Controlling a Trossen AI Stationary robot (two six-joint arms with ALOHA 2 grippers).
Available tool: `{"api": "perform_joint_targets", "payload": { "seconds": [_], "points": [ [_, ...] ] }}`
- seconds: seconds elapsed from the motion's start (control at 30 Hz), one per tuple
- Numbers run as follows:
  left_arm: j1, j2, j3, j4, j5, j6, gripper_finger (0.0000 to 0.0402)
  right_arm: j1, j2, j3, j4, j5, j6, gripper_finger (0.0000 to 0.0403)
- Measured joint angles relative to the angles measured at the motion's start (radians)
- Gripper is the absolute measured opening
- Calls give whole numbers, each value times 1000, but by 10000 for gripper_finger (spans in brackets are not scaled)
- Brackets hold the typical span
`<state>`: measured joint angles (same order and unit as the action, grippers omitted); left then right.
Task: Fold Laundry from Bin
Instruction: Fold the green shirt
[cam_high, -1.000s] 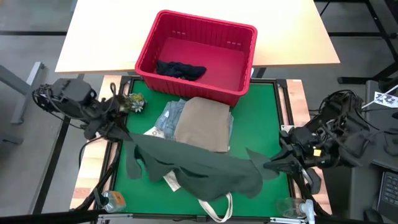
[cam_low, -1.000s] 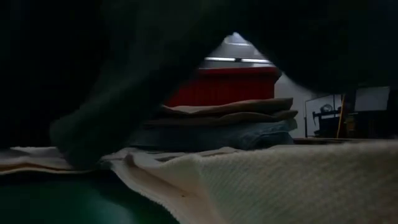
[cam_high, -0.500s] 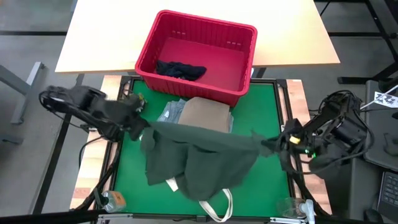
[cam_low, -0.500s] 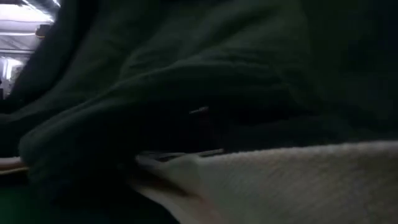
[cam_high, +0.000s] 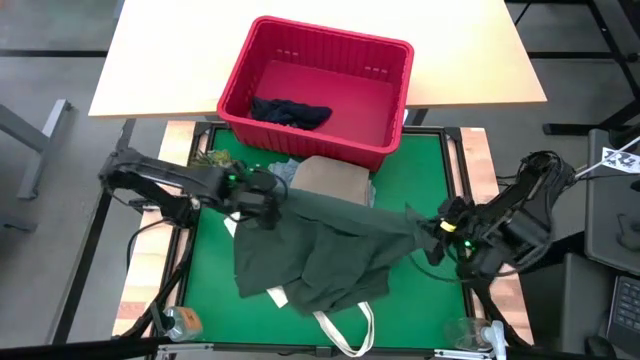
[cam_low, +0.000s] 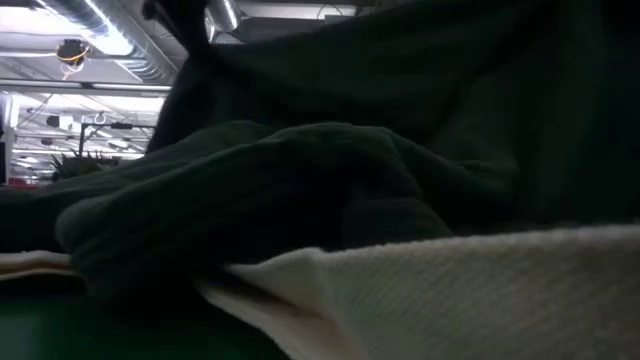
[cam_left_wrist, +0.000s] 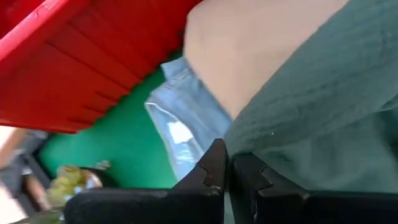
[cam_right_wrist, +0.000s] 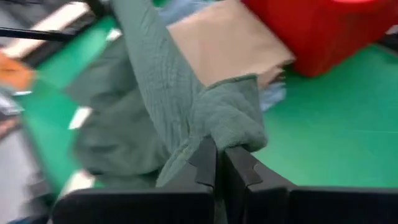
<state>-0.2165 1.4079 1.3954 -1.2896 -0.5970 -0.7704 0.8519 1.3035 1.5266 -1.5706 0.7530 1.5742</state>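
At the near edge of the green surface lies a white tote bag, its handle loop showing past the hem of a dark olive shirt that drapes over it. The shirt is stretched between the two arms. The right gripper, near the right edge of the surface, has its jaws closed on a bunched corner of the shirt; the right wrist view shows the cloth gathered just beyond the dark fingers. The left gripper, left of centre, has its jaws pinched on the opposite edge of the shirt, as the left wrist view shows with the cloth at the closed fingers. Just beyond the shirt sits a folded beige cloth on top of light blue jeans, both partly covered by the shirt's far edge. Farther still stands the red bin, with a dark navy garment crumpled inside it.
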Motion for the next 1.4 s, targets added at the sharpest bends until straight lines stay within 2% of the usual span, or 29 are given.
{"api": "perform_joint_targets", "payload": {
  "seconds": [0.27, 0.53, 0.67, 0.83, 1.17, 1.4],
  "points": [
    [85, 169, -8, 12, -81, 79, 0, -128, -117, -231, 1, -91, -7, 5],
    [181, 282, -8, 68, -147, 130, 0, -308, -237, -428, 2, -43, -47, 5],
    [228, 303, -8, 108, -179, 129, 0, -400, -255, -514, 3, -35, -60, 5],
    [275, 304, -8, 168, -169, 130, 0, -485, -255, -603, 13, -31, -61, 5],
    [311, 304, -7, 275, -91, 307, 2, -563, -255, -698, 46, 17, -63, 5],
    [313, 304, -8, 318, -93, 373, 61, -565, -255, -698, 48, 22, -70, 5]
  ]
}}
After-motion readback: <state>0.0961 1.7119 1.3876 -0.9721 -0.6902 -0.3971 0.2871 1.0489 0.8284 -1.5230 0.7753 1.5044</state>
